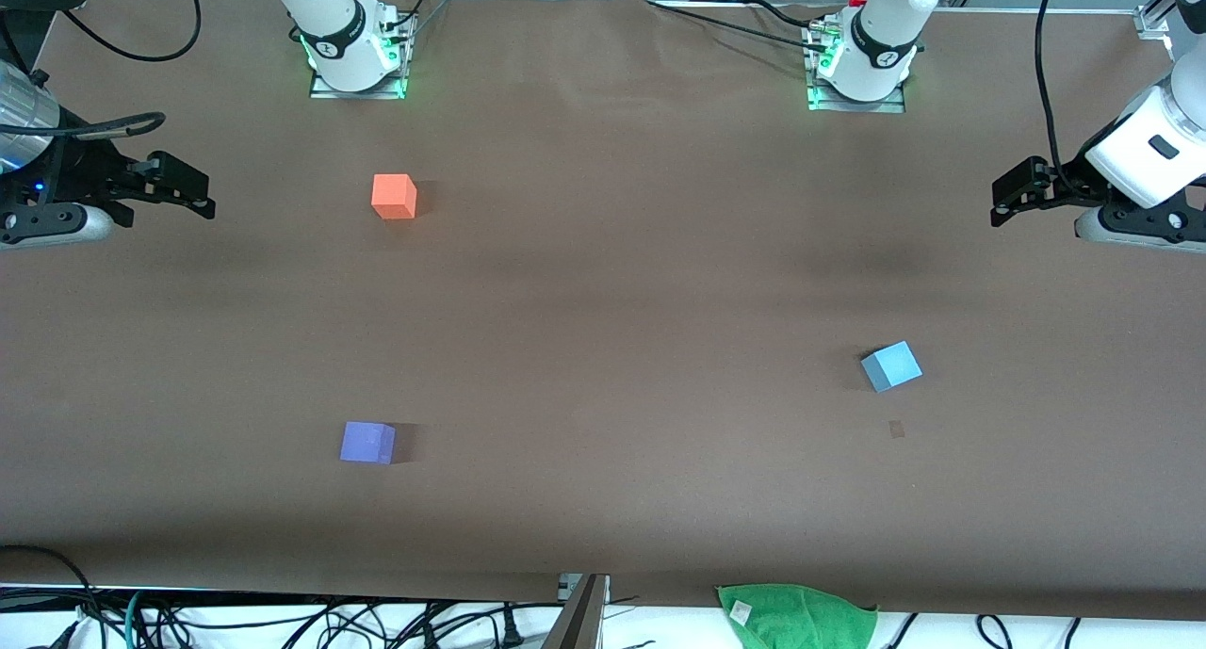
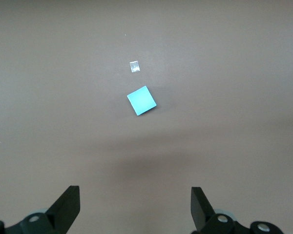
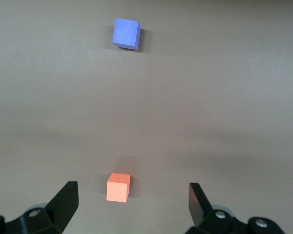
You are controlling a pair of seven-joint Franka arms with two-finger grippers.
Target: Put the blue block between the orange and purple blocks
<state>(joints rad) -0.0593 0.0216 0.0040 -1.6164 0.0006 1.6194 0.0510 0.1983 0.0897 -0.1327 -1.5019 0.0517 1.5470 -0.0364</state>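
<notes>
The blue block (image 1: 890,365) sits toward the left arm's end, well apart from the orange block (image 1: 394,197) and purple block (image 1: 367,443).

The tabletop (image 1: 603,300) is plain matte brown. The blue block (image 1: 891,365) is light sky-blue, the orange block (image 1: 394,196) bright orange, the purple block (image 1: 367,442) violet. A green cloth (image 1: 801,616) lies at the frame's lower edge. Both arms are white with black grippers.

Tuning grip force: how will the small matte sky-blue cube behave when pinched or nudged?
The small matte sky-blue cube sits flat on the brown table, so it should slide, not roll. Flat faces suit a pinch. It lies turned at an angle, so unaligned fingers may twist it. Probably light.
</notes>
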